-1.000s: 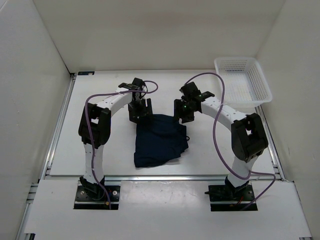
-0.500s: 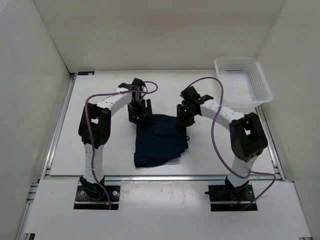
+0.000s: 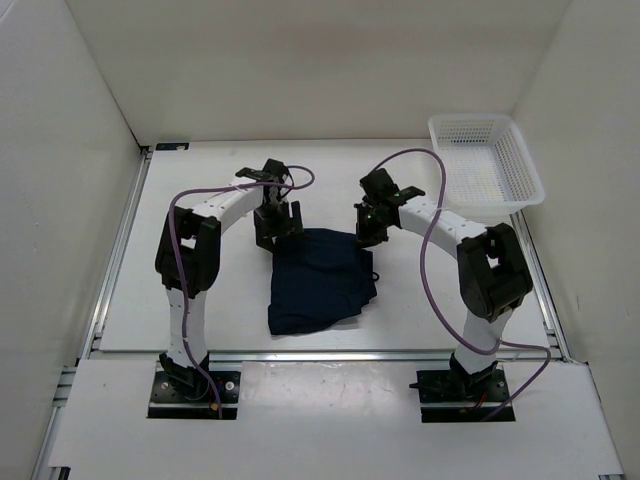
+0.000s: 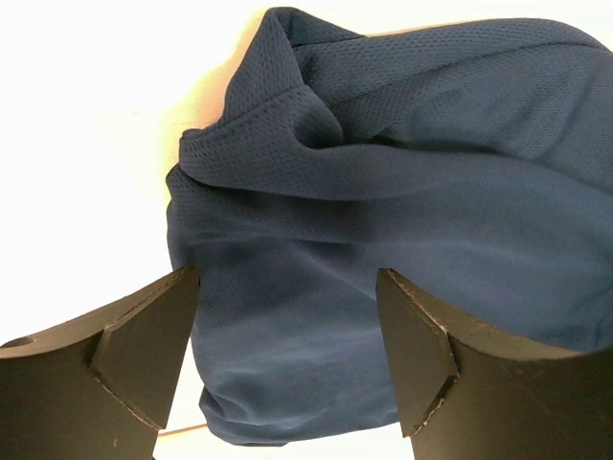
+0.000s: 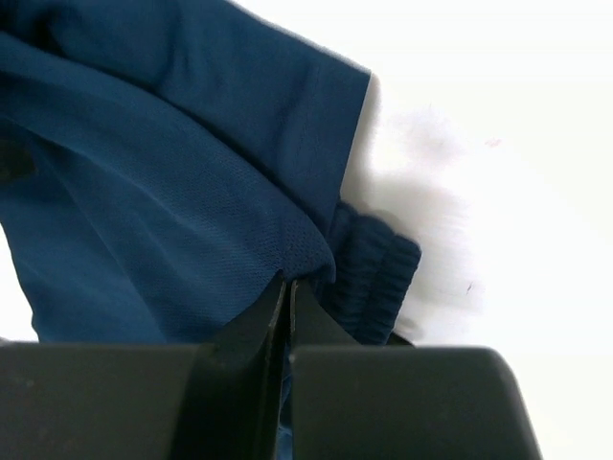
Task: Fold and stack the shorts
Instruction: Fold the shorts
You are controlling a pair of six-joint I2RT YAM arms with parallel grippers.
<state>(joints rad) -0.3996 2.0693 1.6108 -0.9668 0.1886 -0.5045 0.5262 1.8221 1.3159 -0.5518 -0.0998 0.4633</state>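
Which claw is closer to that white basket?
Right. The right gripper pinches the shorts, on the side toward the basket; the left gripper hovers at their opposite corner.

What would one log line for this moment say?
left gripper: open above shorts | right gripper: shut on shorts, at edge | white basket: far right, apart from shorts

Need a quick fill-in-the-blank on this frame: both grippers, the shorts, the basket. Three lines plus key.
1. The left gripper hovers over the shorts with its jaws ____.
2. The right gripper is ____ on an edge of the shorts.
3. The white mesh basket stands at the far ____ corner of the table, apart from the shorts.

Missing words: open; shut; right
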